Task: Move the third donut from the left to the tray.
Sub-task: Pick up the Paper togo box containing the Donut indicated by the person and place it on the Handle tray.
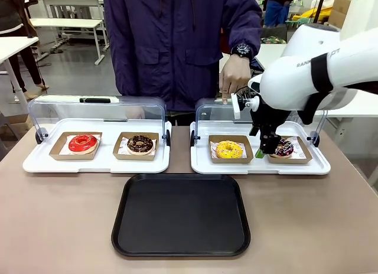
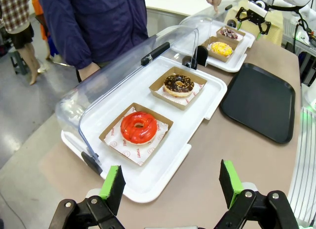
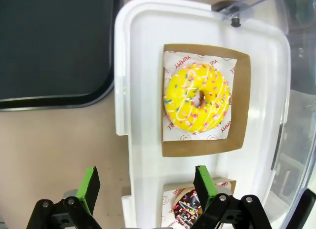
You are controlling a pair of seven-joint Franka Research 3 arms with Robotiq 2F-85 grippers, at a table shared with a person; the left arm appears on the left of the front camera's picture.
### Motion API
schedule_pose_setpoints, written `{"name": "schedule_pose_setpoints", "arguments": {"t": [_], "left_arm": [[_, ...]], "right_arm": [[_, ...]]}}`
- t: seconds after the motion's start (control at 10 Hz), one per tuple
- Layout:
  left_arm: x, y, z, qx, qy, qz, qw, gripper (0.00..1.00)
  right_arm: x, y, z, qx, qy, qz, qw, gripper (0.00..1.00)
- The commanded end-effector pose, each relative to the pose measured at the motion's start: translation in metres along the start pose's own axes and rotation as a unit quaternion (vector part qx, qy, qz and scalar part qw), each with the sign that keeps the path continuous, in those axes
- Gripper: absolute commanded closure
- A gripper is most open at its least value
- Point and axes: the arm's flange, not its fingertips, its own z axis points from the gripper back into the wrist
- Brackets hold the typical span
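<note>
The yellow-iced sprinkled donut [image 1: 229, 149] [image 2: 221, 48] [image 3: 198, 98] lies on white paper in a shallow brown box [image 3: 241, 93], in the left half of the right white tray. My right gripper [image 1: 266, 147] [image 3: 147, 182] [image 2: 253, 19] hangs open just above that tray's front part, between the yellow donut and the dark one beside it, holding nothing. The black tray [image 1: 180, 215] [image 2: 259, 100] [image 3: 54, 46] lies flat at the table's near middle. My left gripper [image 2: 171, 179] is open above the table's left end, short of the left white tray.
A person's hand [image 1: 234, 79] rests on the raised clear lid [image 1: 214, 110] of the right white tray [image 1: 322, 166]. A dark sprinkled donut [image 1: 284, 148] [image 3: 187, 209] sits beside the yellow one. The left white tray [image 1: 35, 163] holds a red donut [image 1: 82, 143] and a chocolate donut [image 1: 140, 144], lid up.
</note>
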Motion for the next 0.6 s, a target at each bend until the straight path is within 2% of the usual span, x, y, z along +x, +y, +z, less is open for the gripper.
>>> {"name": "schedule_pose_setpoints", "arguments": {"t": [0.0,0.5], "left_arm": [[0.001,-0.001,0.001,-0.004,-0.002,-0.005,1.0,0.0],[0.001,-0.001,0.001,-0.004,-0.002,-0.005,1.0,0.0]], "right_arm": [[0.006,-0.019,-0.011,-0.018,0.016,-0.007,1.0,0.0],[0.007,-0.023,-0.044,-0.04,0.026,0.015,0.999,0.0]]}}
